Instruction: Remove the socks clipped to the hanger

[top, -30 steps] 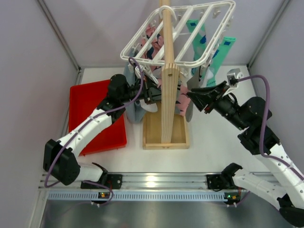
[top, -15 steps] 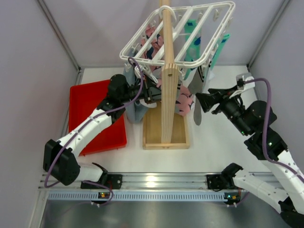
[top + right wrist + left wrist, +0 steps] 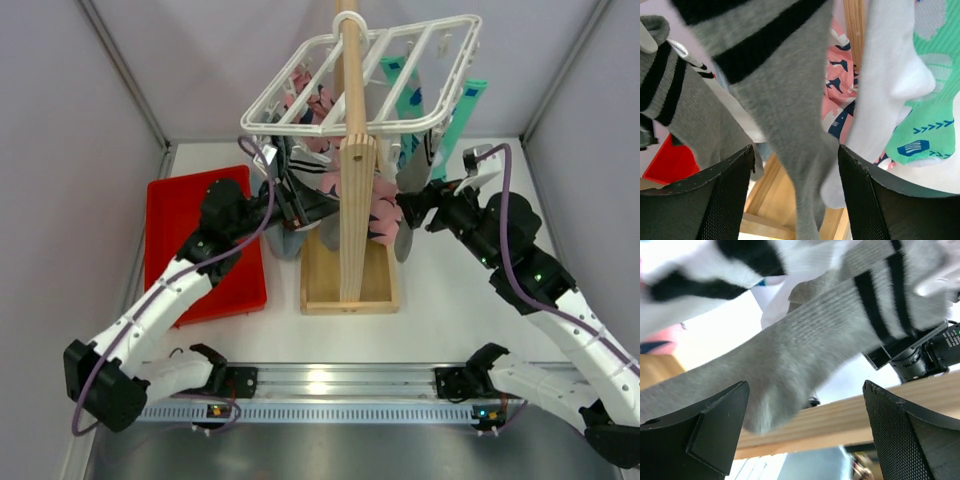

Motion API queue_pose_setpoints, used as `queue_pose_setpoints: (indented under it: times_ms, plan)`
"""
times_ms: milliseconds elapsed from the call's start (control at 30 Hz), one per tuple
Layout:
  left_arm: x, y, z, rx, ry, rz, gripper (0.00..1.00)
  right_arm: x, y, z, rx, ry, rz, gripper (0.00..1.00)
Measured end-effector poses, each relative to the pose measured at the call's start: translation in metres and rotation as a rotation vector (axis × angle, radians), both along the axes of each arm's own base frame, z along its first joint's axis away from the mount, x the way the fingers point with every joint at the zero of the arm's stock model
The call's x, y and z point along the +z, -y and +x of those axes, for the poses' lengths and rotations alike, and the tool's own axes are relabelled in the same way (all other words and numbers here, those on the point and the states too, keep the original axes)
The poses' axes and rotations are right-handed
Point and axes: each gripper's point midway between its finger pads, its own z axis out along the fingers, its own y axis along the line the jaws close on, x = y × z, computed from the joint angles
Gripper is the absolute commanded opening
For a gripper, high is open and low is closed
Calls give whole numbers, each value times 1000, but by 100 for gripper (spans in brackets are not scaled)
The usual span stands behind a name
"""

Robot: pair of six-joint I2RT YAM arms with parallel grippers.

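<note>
Left claw (image 3: 303, 205) and right claw (image 3: 410, 207) flanking wooden post (image 3: 351, 235)

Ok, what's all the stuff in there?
table: one, white, under everything
post: one, pale wood, in the middle
box: one, wooden, at the post's foot
hanger: one, white, up on the post
socks: several, grey-striped, white, green, hanging under the hanger
cloth: one, pink with navy print, beside the post
tray: one, red, left side
left pincer: one, black, open beside the socks
right pincer: one, black, open, fingers either side of one
</note>
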Motion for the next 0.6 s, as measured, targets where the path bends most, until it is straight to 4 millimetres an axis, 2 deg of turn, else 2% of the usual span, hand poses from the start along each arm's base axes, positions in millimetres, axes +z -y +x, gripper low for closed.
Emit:
queue_pose_setpoints:
  times_ms: [233, 400, 500, 600]
  plan:
    - [18, -35, -20, 132, 139, 21, 98, -2, -3, -1, 12, -15, 15, 65]
    - [5, -59, -24, 242, 178, 92, 98, 2, -5, -10, 43, -20, 43, 66]
    - [-4, -77, -17, 343, 203, 166, 98, 5, -4, -19, 65, -20, 61, 65]
    - [-14, -90, -8, 423, 221, 238, 98, 6, -12, -31, 140, -32, 78, 65]
